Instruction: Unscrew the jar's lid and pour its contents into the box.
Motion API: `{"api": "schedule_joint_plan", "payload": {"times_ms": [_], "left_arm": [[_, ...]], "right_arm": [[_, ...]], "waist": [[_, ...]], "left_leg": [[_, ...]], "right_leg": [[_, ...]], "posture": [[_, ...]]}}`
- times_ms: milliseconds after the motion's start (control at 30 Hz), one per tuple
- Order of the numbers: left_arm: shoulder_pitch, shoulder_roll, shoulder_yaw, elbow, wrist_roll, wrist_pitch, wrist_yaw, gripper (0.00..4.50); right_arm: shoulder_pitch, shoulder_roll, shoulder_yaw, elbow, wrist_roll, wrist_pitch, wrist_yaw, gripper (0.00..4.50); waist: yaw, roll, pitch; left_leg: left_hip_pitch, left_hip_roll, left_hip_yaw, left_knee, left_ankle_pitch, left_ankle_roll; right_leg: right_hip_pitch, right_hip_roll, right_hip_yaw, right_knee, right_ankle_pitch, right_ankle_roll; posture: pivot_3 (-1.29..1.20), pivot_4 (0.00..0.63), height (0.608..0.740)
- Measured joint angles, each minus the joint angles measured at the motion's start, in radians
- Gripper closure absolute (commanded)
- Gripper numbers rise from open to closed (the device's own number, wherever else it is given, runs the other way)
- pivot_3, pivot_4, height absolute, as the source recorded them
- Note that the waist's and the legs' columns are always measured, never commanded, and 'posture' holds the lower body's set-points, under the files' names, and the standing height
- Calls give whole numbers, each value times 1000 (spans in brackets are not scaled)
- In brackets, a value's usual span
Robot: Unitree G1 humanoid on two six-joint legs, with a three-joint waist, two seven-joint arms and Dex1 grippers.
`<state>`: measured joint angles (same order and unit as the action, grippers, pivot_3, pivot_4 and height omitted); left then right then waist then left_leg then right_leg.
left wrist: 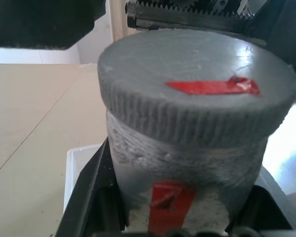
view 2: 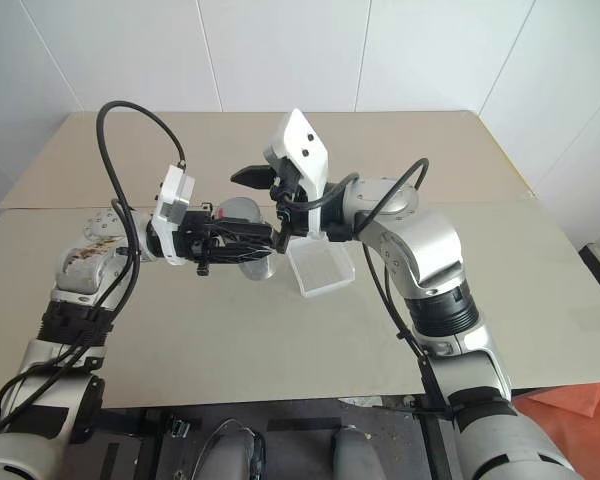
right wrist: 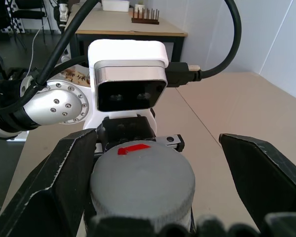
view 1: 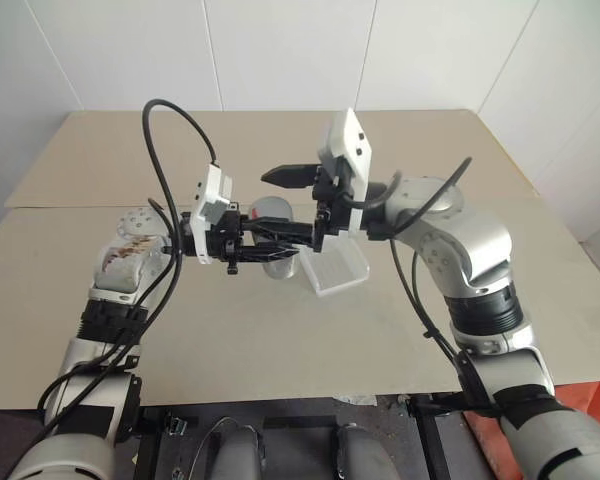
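The left gripper (left wrist: 182, 224) pinches the grey round jar (left wrist: 187, 197), its ridged grey lid (left wrist: 197, 94) still on. The right gripper (right wrist: 153, 182) has its jaws spread wide around the lid.

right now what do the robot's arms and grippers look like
Both arms are silver-grey metal with black joint bands and looping black cables. Each wrist carries a white camera block. The left gripper and right gripper each have two black fingers.
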<state>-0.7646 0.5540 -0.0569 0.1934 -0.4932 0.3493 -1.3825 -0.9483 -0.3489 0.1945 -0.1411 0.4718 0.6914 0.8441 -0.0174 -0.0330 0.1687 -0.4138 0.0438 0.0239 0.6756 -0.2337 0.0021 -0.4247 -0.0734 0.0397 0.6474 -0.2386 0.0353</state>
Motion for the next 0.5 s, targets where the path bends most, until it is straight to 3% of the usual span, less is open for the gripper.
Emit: {"api": "schedule_joint_plan", "payload": {"times_ms": [300,500], "left_arm": [[-17,-1,-4,17,11,-2,-16,2569],[-17,-1,-1,17,21,-3,-12,2569]], "right_arm": [[0,8,2,5,-18,0,7,0],[0,11,14,6,-16,0,30,1761]], "waist": [[0,0,0],[0,0,0]], "left_leg": [[0,0,0,0,0,0],[0,0,0,0,0,0]], "right_leg": [[0,0,0,0,0,0],[0,0,0,0,0,0]], "posture": [[0,150,740],[0,150,740]]}}
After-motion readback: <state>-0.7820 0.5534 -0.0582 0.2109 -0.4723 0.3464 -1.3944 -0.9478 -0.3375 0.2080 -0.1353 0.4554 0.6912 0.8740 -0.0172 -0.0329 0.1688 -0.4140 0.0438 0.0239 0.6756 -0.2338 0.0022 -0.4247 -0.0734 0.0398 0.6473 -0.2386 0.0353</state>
